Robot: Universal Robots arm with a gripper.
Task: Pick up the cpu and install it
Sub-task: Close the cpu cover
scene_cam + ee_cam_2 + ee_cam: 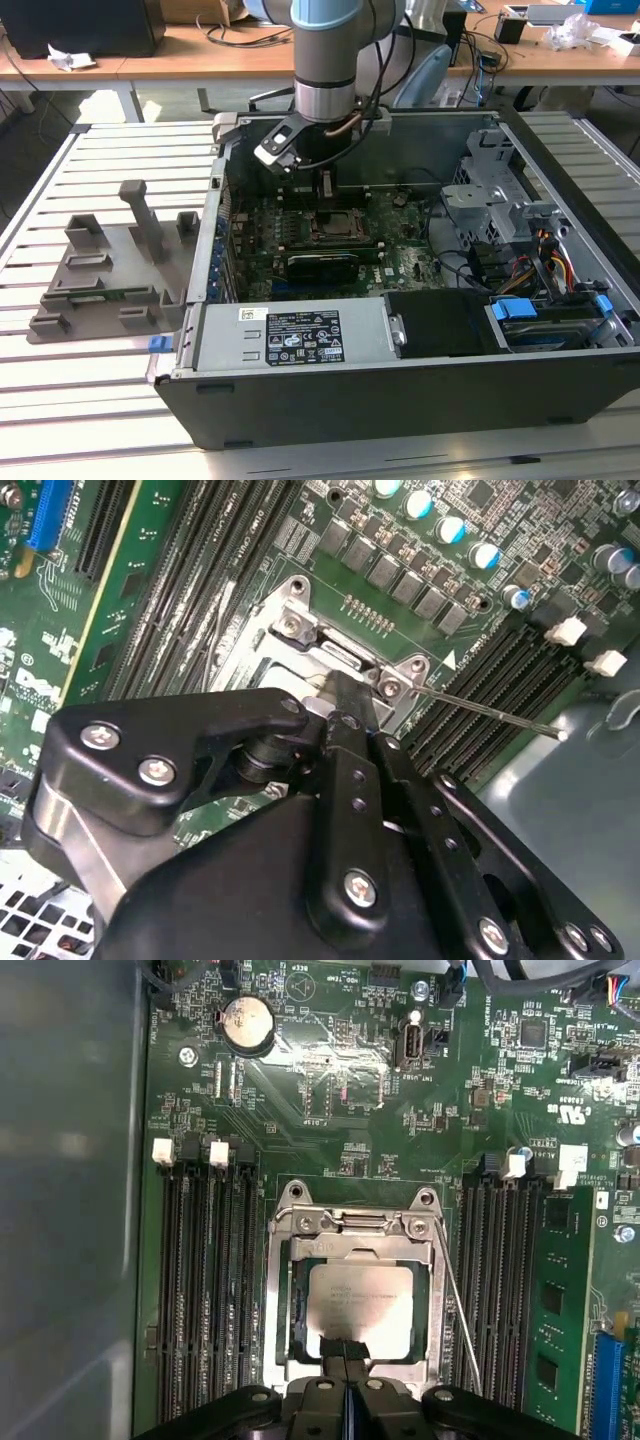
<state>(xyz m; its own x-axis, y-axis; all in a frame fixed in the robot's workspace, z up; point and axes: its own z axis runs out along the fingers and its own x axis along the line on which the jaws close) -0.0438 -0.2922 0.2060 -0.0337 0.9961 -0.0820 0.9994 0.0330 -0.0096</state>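
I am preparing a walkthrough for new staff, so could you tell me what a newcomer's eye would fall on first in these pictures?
First, the robot arm reaching down into the open computer case in the exterior view. Next, in the first wrist view, the silvery cpu lying inside the metal socket frame on the green motherboard, with the gripper shut at one edge of it.

A robotics lab or electronics workshop: an opened desktop computer case (pixel 400 400) lies on a slatted metal workbench (pixel 100 400), a robot arm (pixel 325 60) reaches down into it, a grey moulded parts holder (pixel 110 270) sits near the bench's edge at the exterior view's left, and wooden desks (pixel 200 55) beyond the far edge carry loose cables (pixel 240 35)
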